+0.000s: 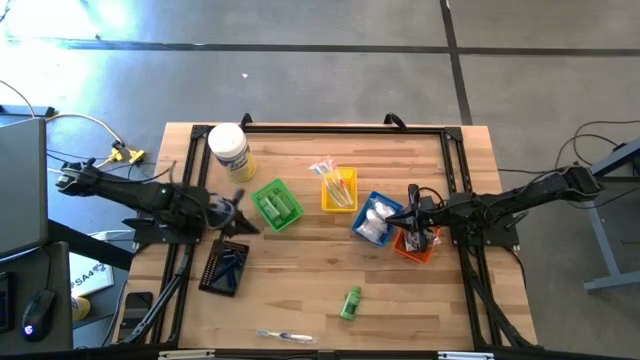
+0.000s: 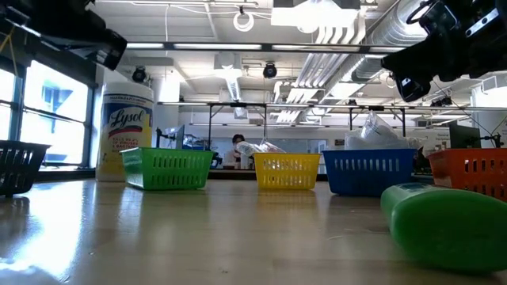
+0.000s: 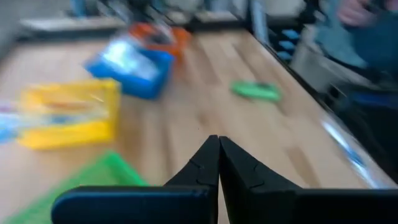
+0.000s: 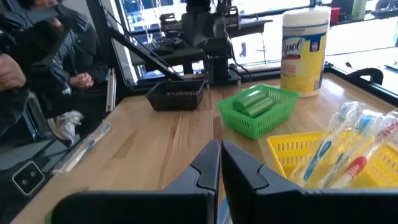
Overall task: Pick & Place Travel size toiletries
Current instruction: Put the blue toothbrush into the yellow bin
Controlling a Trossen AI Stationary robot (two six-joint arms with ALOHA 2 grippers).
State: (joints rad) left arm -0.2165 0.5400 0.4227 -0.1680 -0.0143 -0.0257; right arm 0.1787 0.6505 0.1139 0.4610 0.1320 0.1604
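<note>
Lying apart from left fingers [image 3: 219,163]: green tube [image 3: 256,91].

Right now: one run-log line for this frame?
left gripper: shut, empty, by green tray | right gripper: shut, empty, over blue tray | loose on table: green tube, wrapped toothbrush

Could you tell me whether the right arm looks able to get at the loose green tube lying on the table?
Probably yes: the green tube lies alone on bare wood, and the right gripper, jaws shut and empty, has nothing between.
</note>
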